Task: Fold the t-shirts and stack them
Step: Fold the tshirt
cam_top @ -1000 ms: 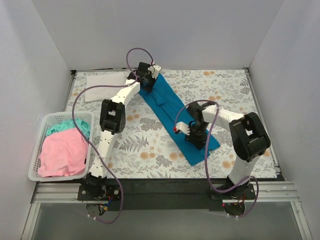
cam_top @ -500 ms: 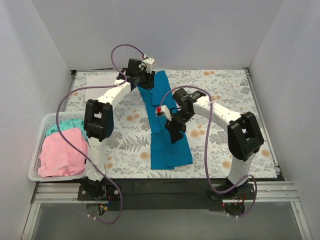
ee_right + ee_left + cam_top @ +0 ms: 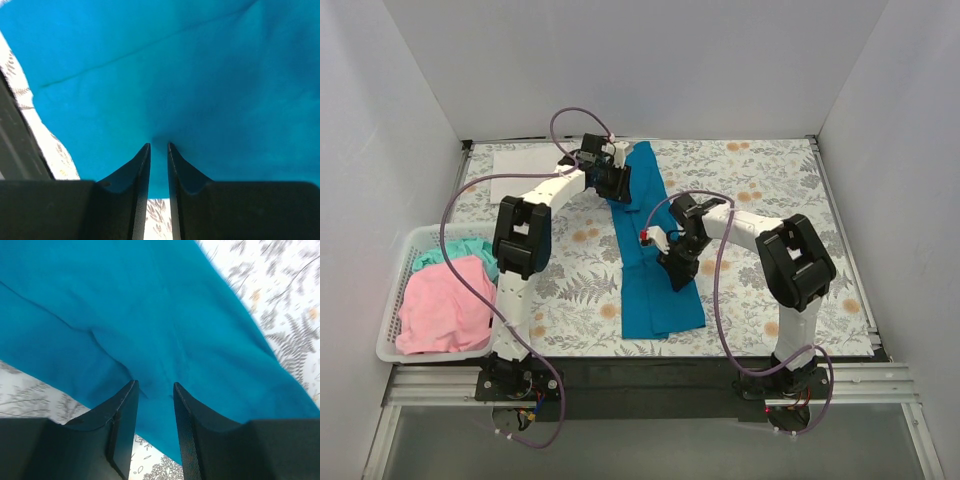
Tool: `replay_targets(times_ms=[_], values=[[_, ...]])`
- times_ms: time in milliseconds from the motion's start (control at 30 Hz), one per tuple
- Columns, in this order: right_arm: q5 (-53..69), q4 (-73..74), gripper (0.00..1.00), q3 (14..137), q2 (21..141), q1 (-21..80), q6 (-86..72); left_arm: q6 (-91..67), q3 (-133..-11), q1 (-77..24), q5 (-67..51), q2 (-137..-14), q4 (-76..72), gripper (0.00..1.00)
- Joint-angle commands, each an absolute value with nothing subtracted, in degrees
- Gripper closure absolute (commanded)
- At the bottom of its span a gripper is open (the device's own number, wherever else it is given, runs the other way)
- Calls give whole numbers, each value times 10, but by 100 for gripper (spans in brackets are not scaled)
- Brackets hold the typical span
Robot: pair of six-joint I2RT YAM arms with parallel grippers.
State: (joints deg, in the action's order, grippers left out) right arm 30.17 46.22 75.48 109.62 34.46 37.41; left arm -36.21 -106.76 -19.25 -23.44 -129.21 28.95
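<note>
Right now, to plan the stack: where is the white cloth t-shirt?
In the top view, the white cloth t-shirt lies flat at the far-left corner of the table, beyond the white slatted plastic basket.

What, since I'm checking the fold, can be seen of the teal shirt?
The teal shirt is soft, plain cloth folded into a long narrow strip, lightly creased, lying on the floral table from its far edge toward the near edge. The left end effector pinches its far part, the right end effector its middle.
</note>
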Motion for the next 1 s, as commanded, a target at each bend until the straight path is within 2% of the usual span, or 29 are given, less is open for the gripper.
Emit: replay_targets(times_ms=[0, 200, 300, 400, 433, 533, 633, 733, 833, 867, 900, 967], values=[[295, 415, 75, 718, 1098, 363, 355, -377, -1078, -198, -253, -1305, 321, 67], [323, 389, 75, 643, 1082, 399, 329, -374, -1113, -200, -243, -1360, 319, 68], [330, 384, 72, 646, 1080, 402, 321, -377, -1142, -200, -243, -1402, 323, 69], [331, 388, 59, 665, 1066, 401, 309, -375, -1184, -200, -251, -1433, 326, 70], [343, 393, 52, 681, 1060, 402, 304, -369, -1200, -200, -261, -1434, 325, 69], [359, 408, 44, 734, 1034, 402, 298, -360, -1221, -200, -302, -1419, 324, 66], [348, 417, 39, 762, 985, 396, 306, -352, -1229, -200, -335, -1361, 318, 62], [308, 415, 32, 765, 920, 389, 349, -352, -1179, -193, -364, -1256, 295, 55], [267, 415, 29, 723, 850, 384, 430, -354, -1052, -164, -405, -1129, 244, 52], [261, 414, 29, 706, 833, 385, 452, -348, -1014, -155, -457, -1097, 221, 52], [257, 414, 29, 671, 800, 384, 496, -335, -929, -147, -478, -1059, 213, 51], [252, 412, 29, 630, 770, 386, 535, -274, -847, -126, -531, -959, 207, 51]])
